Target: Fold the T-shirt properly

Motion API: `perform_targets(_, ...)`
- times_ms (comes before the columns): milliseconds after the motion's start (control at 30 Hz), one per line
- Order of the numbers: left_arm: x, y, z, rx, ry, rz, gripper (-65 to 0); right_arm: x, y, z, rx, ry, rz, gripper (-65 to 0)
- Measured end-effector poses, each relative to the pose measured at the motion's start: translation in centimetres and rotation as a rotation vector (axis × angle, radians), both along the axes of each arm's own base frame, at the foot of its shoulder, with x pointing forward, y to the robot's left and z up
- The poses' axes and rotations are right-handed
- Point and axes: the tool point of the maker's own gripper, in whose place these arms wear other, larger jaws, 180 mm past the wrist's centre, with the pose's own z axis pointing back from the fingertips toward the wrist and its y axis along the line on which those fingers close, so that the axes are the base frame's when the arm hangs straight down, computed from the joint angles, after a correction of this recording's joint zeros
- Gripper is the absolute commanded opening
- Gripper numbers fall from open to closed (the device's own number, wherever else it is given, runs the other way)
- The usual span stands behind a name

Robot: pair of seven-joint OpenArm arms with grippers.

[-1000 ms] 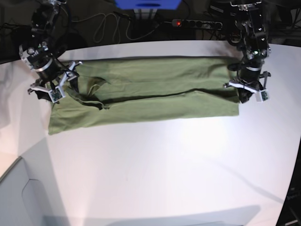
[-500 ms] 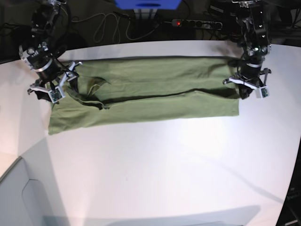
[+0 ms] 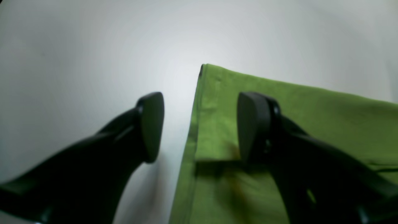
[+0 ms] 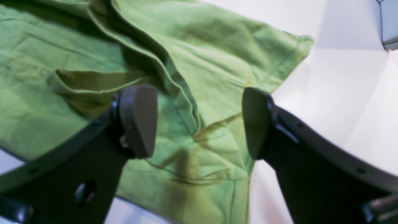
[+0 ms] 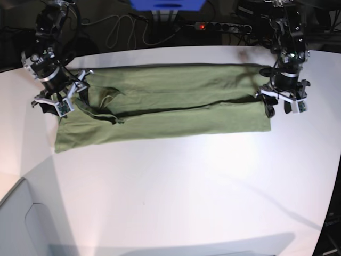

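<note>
T-shirt [image 5: 165, 106] lies flat on the white table [image 5: 186, 197], folded lengthwise into a long band near the far edge. Long axis runs side to side in the base view: collar and sleeve end at that view's left, hem end at its right. A seam line down the middle marks where the two folded-in sides meet.

Right gripper [image 4: 199, 123] hovers over the sleeve end, jaws spread wide, nothing pinched; rumpled cloth sits below the gap. Left gripper [image 3: 200, 127] straddles the hem edge, jaws also spread: one finger over bare table, the other over cloth, empty.

My read: each arm is parked at one short end because the next fold goes across the long axis. Sleeve end looks wrinkled, so a clean pinch there is the risk.
</note>
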Motion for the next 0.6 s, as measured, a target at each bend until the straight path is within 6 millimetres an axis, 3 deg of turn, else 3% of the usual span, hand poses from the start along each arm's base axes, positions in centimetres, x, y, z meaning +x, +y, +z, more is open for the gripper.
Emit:
perform_targets(133,0.1,0.1,-0.2,-0.002,0.002,0.003,-30.0,0.0,0.0,0.2,-0.005,-0.001,0.001,-23.4)
perform_targets(333,-0.9,0.3,-2.9,-0.039,0.068,0.034,-29.7,0.4,1.2,1.7,0.014,-0.051,0.002,-23.4)
perform_targets(600,-0.9,-0.2,-4.6,-0.111,0.084,0.066,-29.6,0.2,1.7,1.4,0.034,-0.044,-0.012,-23.4)
